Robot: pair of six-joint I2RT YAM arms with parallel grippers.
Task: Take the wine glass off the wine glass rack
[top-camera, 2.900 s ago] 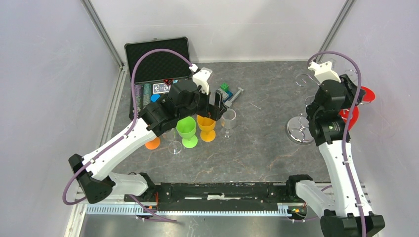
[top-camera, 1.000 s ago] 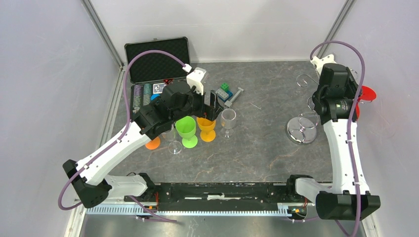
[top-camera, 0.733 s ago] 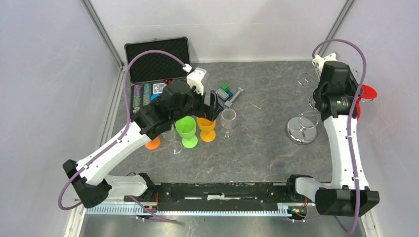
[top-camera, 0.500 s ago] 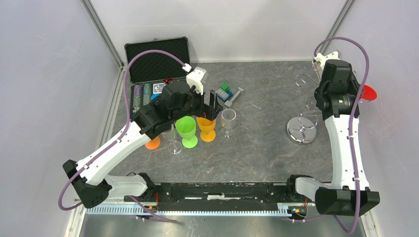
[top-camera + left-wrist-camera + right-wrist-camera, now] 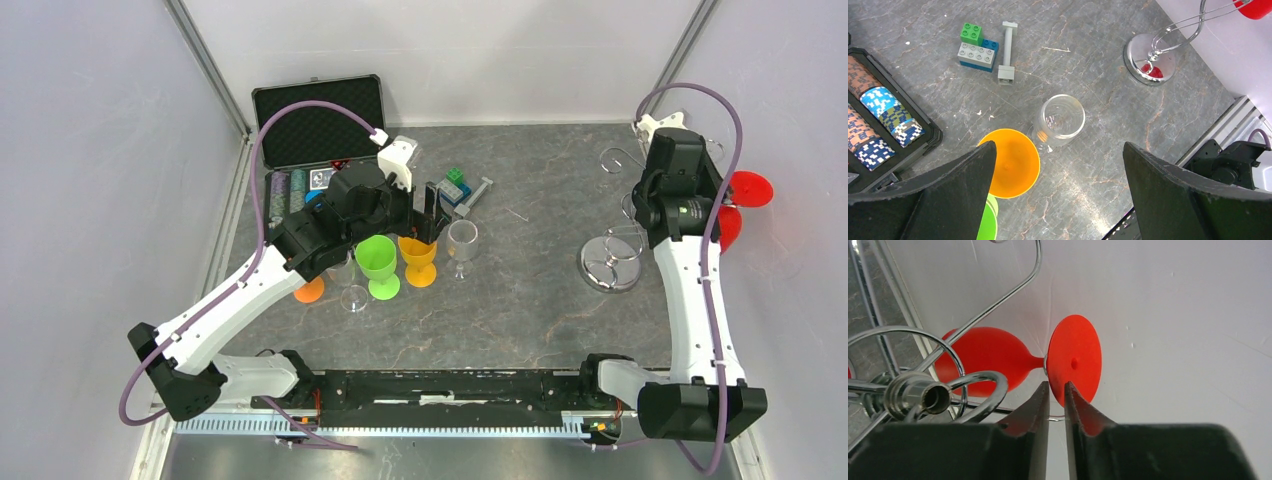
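Observation:
The silver wine glass rack (image 5: 610, 265) stands at the right, with its looped arms up by the right wall; it also shows in the right wrist view (image 5: 913, 395). A red wine glass (image 5: 748, 188) hangs sideways among the arms, foot toward the wall. My right gripper (image 5: 1057, 385) is closing at the rim of the glass's round foot (image 5: 1075, 362). Whether the stem still sits in a hook, I cannot tell. My left gripper (image 5: 1057, 150) is open and empty, above a clear glass (image 5: 1060, 120) and an orange glass (image 5: 1010, 162).
A green glass (image 5: 378, 260), another clear glass (image 5: 352, 290) and an orange foot (image 5: 308, 290) stand by the left arm. An open black case (image 5: 320, 125) with poker chips lies at the far left. Lego bricks (image 5: 455, 185) lie behind the glasses. The right wall is close to the red glass.
My right wrist has come down a little and turned, and the red glass's foot has shifted slightly outward. The left arm has drawn back a little and now holds still.

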